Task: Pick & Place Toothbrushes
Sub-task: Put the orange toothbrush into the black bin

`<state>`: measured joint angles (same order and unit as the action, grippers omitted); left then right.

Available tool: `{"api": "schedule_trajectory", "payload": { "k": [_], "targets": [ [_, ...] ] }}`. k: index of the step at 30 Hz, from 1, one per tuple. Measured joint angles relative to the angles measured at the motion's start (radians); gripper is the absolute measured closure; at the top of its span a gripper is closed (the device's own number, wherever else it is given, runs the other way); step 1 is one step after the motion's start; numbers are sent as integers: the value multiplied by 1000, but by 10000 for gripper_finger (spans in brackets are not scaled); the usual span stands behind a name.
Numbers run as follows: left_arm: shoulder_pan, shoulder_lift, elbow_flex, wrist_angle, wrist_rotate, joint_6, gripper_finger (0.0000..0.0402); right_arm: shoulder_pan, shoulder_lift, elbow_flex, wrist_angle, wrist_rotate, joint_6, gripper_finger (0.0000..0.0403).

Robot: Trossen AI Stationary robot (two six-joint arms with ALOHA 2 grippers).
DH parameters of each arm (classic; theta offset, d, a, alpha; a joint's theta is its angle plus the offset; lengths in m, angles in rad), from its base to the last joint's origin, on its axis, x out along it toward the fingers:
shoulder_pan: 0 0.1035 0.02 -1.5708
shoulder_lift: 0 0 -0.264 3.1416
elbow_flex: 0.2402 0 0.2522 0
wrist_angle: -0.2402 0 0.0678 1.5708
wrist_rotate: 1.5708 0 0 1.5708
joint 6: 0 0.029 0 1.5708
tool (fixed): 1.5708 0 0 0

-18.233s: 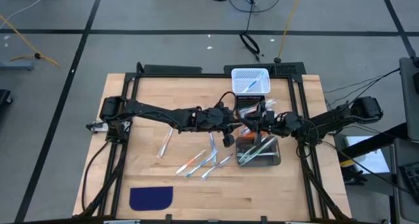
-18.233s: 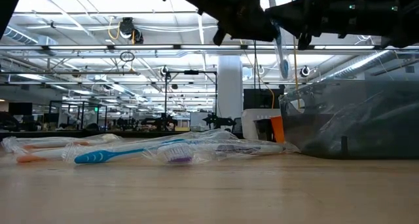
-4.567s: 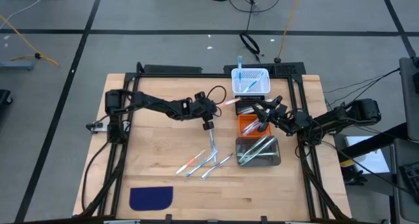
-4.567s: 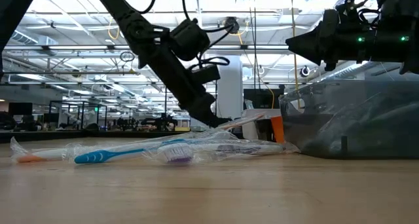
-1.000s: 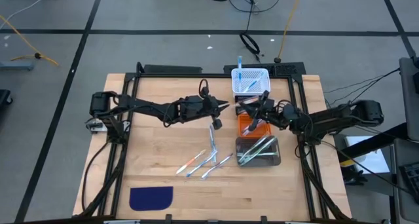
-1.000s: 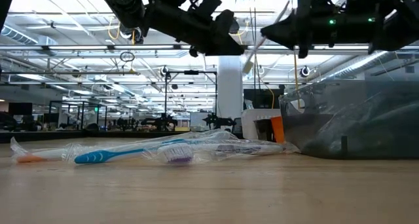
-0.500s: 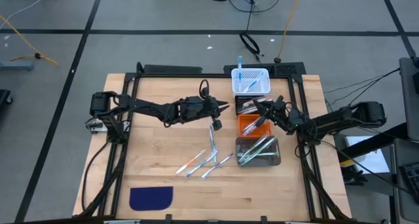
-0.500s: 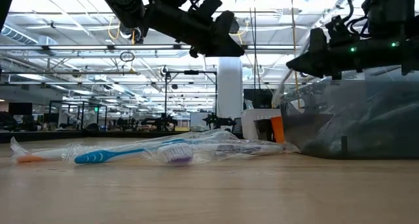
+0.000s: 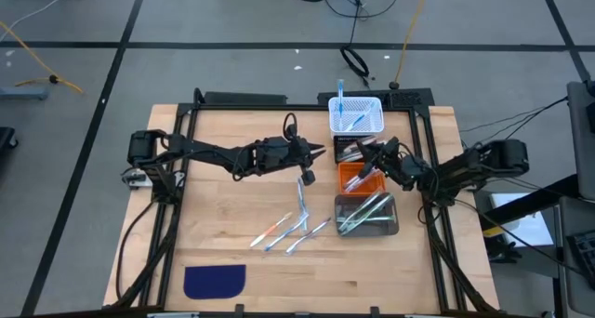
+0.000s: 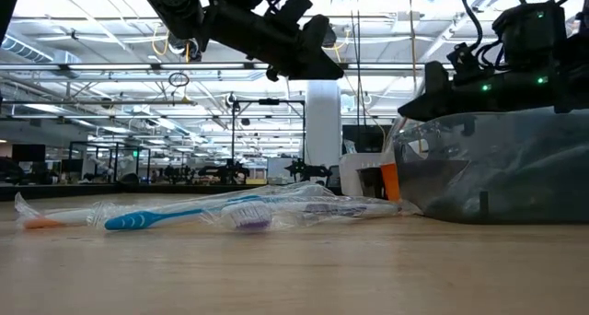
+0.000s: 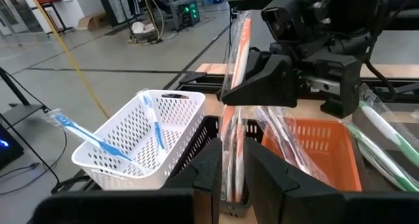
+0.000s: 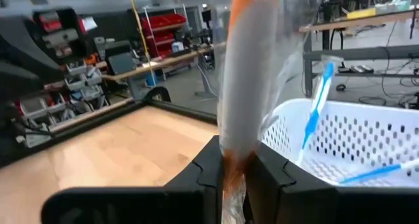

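Orange toothbrush (image 12: 245,73) held clamped in right gripper (image 9: 366,172) above black bin (image 9: 351,178); left gripper (image 9: 317,152) slightly open, empty, raised over tabletop (image 9: 223,253).

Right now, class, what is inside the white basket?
The white basket holds blue toothbrushes; one pokes over its rim. From above two or three show; any lying beneath them cannot be made out.

1. The right gripper (image 9: 372,165) holds an orange toothbrush (image 12: 243,73) over the black bin (image 9: 350,178), blocking that spot.
2. The left gripper (image 9: 312,154) hangs just beside it, middle of the frame.
3. Loose toothbrushes (image 9: 291,227) lie lower middle.
4. The table's (image 9: 214,220) left side is open wood.
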<state>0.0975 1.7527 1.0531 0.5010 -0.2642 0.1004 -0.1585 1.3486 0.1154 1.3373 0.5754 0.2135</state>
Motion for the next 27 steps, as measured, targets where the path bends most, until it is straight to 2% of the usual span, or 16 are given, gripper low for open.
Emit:
{"api": "schedule_trajectory", "payload": {
  "k": [3,9,21,27],
  "targets": [
    [0,0,0,-3,0,-1,336,-2,21,0,42,0,-13,374],
    [0,0,0,-3,0,-1,336,-39,45,0,-3,-2,52,364],
    [0,0,0,-3,0,-1,336,-52,51,0,-48,2,81,222],
    [0,0,0,-4,0,-1,337,-66,48,0,14,114,-34,158]
  ]
}}
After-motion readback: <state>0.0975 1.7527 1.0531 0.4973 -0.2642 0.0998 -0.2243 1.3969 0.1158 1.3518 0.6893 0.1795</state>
